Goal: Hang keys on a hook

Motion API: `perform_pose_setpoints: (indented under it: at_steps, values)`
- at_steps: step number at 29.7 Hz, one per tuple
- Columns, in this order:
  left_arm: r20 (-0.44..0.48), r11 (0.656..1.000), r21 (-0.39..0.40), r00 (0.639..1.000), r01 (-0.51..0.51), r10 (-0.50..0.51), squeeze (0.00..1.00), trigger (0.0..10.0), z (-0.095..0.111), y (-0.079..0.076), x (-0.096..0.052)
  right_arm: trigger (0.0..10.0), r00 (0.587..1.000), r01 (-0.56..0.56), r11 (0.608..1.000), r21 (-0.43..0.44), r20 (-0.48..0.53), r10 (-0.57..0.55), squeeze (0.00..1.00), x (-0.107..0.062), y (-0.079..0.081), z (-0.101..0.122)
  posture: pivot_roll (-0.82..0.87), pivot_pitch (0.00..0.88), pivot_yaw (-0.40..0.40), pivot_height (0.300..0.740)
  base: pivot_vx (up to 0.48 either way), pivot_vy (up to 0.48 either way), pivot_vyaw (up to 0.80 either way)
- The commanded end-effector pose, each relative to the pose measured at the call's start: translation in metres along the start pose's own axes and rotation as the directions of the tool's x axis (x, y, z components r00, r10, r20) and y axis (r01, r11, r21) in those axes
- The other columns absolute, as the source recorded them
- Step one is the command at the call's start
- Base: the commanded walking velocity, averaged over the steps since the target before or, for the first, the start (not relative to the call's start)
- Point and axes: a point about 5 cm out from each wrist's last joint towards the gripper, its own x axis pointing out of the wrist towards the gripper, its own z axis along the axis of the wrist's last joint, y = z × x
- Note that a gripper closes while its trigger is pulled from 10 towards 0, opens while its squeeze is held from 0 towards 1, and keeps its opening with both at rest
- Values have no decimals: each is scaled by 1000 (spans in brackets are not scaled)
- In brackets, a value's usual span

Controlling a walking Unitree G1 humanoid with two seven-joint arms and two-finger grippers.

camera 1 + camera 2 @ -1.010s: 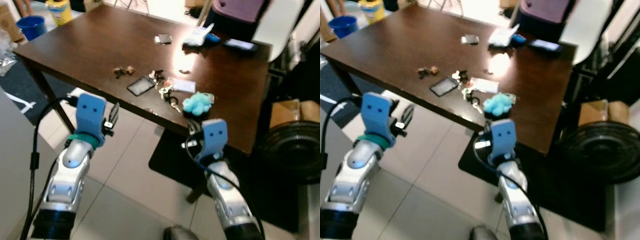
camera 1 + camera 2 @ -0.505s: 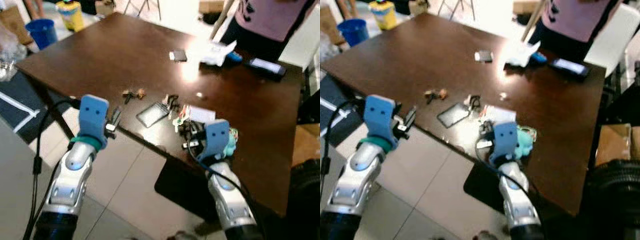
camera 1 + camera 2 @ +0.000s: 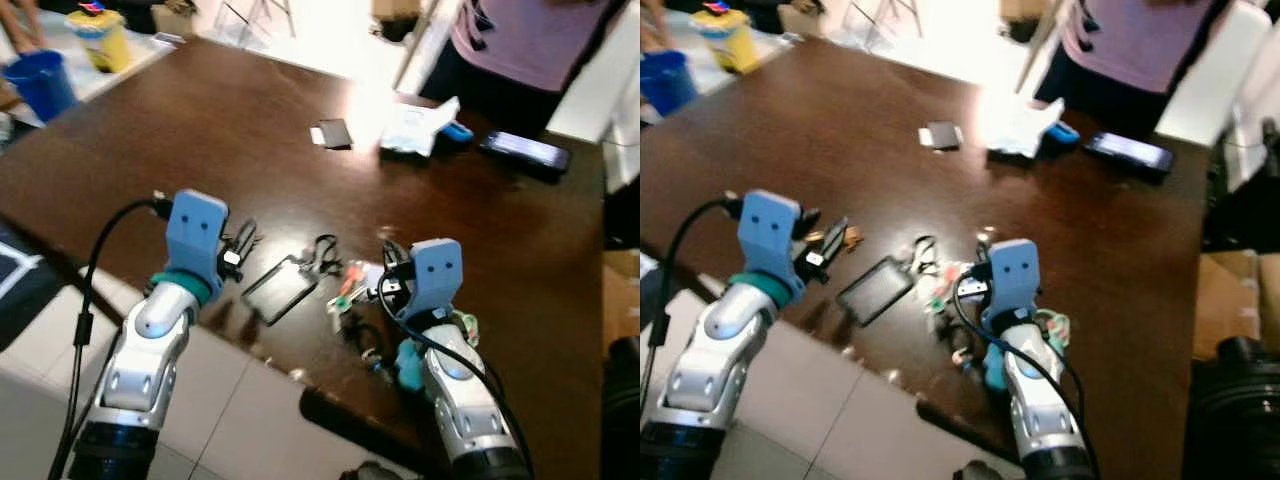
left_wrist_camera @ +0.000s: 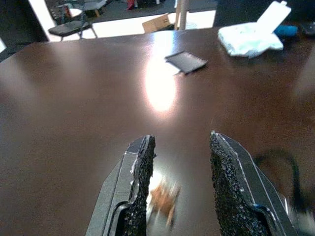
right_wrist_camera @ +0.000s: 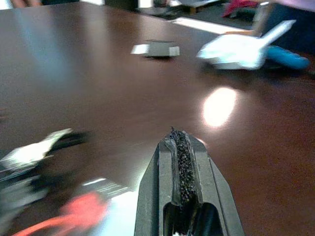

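A bunch of keys (image 3: 347, 293) with red and green tags lies on the dark brown table (image 3: 200, 130), beside a black key ring (image 3: 322, 251) and a black card holder (image 3: 279, 291). A teal plush keychain (image 3: 409, 362) lies by my right forearm. My right gripper (image 3: 387, 268) hovers just right of the bunch, shut with nothing in it; in its wrist view the gripper (image 5: 178, 135) points past a blurred red tag (image 5: 83, 209). My left gripper (image 3: 241, 240) is open left of the card holder. Small brown keys (image 4: 162, 199) lie blurred between its fingers (image 4: 143, 157).
At the table's far side lie a small dark wallet (image 3: 330, 133), a white packet (image 3: 420, 124), a blue object (image 3: 458, 131) and a phone (image 3: 525, 150). A person in a pink top (image 3: 530, 40) stands behind them. A blue bucket (image 3: 30, 85) and a yellow container (image 3: 98, 35) stand far left.
The camera has closed in on the table. Both grippers, earlier short of its front edge, now reach over the tabletop beside the keys.
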Motion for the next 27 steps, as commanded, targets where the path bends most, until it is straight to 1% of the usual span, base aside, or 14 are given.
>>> perform_pose_setpoints:
  at_steps: [1,2,3,4,6,9,10,13,18,20,21,23,25,27]
  values:
    - [-18,999,13,999,41,-41,0,10000,-1,-1,-3,10000,1000,1,1000,-14,-15,-1,0,-2,0,-4,-3,43,108,740,0,0,0]
    - [-24,993,63,995,95,-93,0,10000,-2,-3,-6,10000,1000,2,1000,-28,-20,-2,0,-2,-3,-5,-3,43,108,740,0,0,0]
    - [-24,993,63,995,95,-93,0,10000,-2,-3,-6,10000,1000,2,1000,-28,-20,-2,0,-2,-3,-5,-3,43,108,740,0,0,0]
    - [-31,986,99,991,133,-130,0,10000,-2,-5,-8,10000,1000,3,999,-37,-23,-3,0,-3,-5,-5,-3,43,108,740,0,0,0]
    - [-31,986,99,991,133,-130,0,10000,-2,-5,-8,10000,1000,3,999,-37,-23,-3,0,-3,-5,-5,-3,43,108,740,0,0,0]
    - [-109,932,242,962,268,-249,0,10000,-15,-11,-16,10000,996,-56,993,-107,-71,49,0,-3,-13,-11,-2,44,106,740,0,0,0]
    - [-109,932,242,962,268,-249,0,10000,-15,-11,-16,10000,996,-56,993,-107,-71,49,0,-3,-13,-11,-2,44,106,740,0,0,0]
    - [-176,902,296,946,314,-271,0,10000,-25,-14,-18,10000,993,-92,985,-145,-91,79,0,-3,-15,-14,-2,44,106,740,0,0,0]
    - [-246,903,288,936,317,-251,0,10000,-33,-15,-16,10000,992,-101,982,-159,-95,86,0,-3,-15,-14,-11,38,107,740,0,0,0]
    - [-276,910,218,916,353,-290,0,10000,-33,-20,-17,10000,989,-118,977,-175,-105,101,0,-4,-13,-17,-12,38,110,740,0,0,0]
    - [-276,910,218,916,353,-290,0,10000,-33,-20,-17,10000,989,-118,977,-175,-105,101,0,-4,-13,-17,-12,38,110,740,0,0,0]
    - [-324,897,194,889,398,-325,0,10000,-41,-28,-19,10000,985,-141,972,-188,-121,119,0,-6,-12,-21,-11,39,113,740,0,0,0]
    - [-324,897,194,889,398,-325,0,10000,-41,-28,-19,10000,985,-141,972,-188,-121,119,0,-6,-12,-21,-11,39,113,740,0,0,0]
    - [-462,890,155,827,430,-319,0,10000,-70,-34,-30,10000,984,-142,972,-186,-130,118,0,-7,-12,-23,-14,45,116,740,0,0,0]
